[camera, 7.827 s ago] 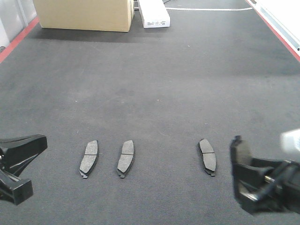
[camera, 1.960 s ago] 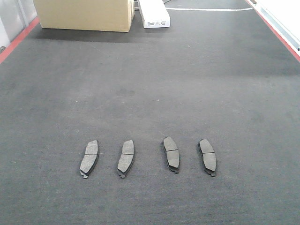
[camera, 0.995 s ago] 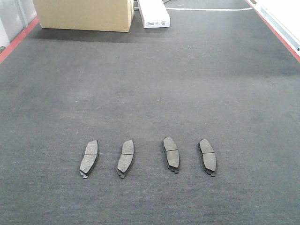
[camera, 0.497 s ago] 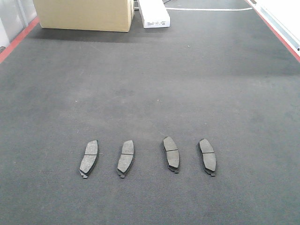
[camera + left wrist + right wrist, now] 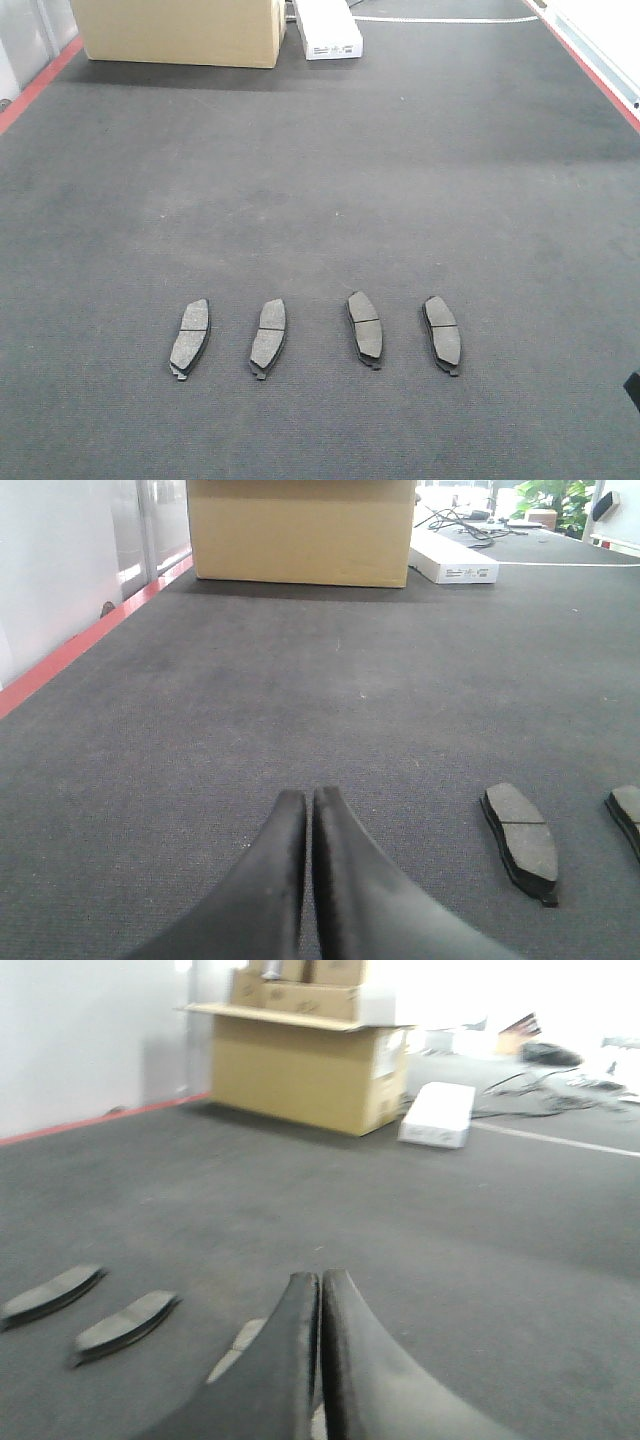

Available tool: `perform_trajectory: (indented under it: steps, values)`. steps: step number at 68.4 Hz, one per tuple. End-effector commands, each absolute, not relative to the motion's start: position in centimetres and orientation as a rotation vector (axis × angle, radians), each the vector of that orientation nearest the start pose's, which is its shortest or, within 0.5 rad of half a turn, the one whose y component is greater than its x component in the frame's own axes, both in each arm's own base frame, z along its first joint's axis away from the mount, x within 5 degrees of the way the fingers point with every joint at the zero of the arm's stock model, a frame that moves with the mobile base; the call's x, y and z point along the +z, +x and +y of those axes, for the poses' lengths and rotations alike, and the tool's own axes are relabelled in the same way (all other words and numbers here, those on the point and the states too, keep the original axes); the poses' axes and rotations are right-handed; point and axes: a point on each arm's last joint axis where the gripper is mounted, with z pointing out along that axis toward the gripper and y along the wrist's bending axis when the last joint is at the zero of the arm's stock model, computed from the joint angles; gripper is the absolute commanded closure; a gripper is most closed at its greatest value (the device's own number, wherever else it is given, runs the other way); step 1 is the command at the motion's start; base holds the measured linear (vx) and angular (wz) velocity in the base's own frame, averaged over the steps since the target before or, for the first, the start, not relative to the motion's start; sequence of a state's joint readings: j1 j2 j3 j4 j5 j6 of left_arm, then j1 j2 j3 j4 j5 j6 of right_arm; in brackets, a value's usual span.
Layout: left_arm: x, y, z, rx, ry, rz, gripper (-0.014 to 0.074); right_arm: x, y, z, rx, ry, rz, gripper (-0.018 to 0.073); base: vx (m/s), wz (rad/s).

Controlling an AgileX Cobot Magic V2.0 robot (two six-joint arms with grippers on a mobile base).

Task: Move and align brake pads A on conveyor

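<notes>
Four pads in a row on the belt [image 5: 330, 180], near edge of the front view: far-left pad [image 5: 190, 337], second pad [image 5: 268, 336], third pad [image 5: 366, 327], far-right pad [image 5: 442, 332]. All lie flat, face up, cross groove visible, none touching. The two left ones lean slightly right at the top, the two right ones lean slightly left. The gap between second and third looks a bit wider than the other gaps.

My left gripper [image 5: 310, 815] has its fingers pressed together, nothing between them, well above the belt. In its view one pad [image 5: 520, 840] sits off to the right and the edge of another [image 5: 628, 815] shows at the frame border.

My right gripper [image 5: 320, 1295] is also closed up, tips meeting, holding nothing. That view is blurred. Two pads [image 5: 52, 1293] [image 5: 125, 1325] lie to its left, and a third pad [image 5: 238, 1345] is partly hidden behind the fingers; can't tell if it touches them.

A dark bit of my right arm [image 5: 633, 390] pokes in at the front view's right edge.

Far end of the belt: cardboard box [image 5: 180, 30], white box [image 5: 328, 30] just beside it. Red strip [image 5: 35, 88] along the left edge.
</notes>
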State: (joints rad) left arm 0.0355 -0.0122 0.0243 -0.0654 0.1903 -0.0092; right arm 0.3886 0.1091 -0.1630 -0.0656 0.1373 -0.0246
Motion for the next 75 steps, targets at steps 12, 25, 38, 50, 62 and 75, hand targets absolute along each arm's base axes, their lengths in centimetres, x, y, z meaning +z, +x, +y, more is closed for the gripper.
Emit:
perform_trajectory:
  steps: [12, 25, 38, 50, 62, 75]
  values:
    - [19.9, 5.5, 0.1, -0.036, -0.086, 1.585, 0.0603, 23.6, 5.6, 0.6, 0.095, -0.080, 1.426, 0.0568, 0.00, 0.00]
    - [19.9, 5.5, 0.1, -0.036, -0.086, 1.585, 0.0603, 21.7, 5.7, -0.2, 0.020, 0.066, 1.453, 0.0568, 0.00, 0.00]
    - [19.9, 5.5, 0.1, -0.036, -0.086, 1.585, 0.0603, 19.9, 5.9, -0.3, 0.017, 0.091, 1.508, 0.0568, 0.00, 0.00]
    - [19.9, 5.5, 0.1, -0.036, -0.086, 1.585, 0.0603, 19.9, 5.9, -0.3, 0.009, 0.083, 1.507, 0.0568, 0.00, 0.00]
    - [19.9, 5.5, 0.1, -0.036, -0.086, 1.585, 0.0603, 19.9, 5.9, -0.3, 0.009, 0.083, 1.507, 0.0568, 0.00, 0.00]
    - [19.9, 5.5, 0.1, -0.036, -0.086, 1.585, 0.0603, 19.9, 5.9, -0.3, 0.009, 0.083, 1.507, 0.0568, 0.00, 0.00]
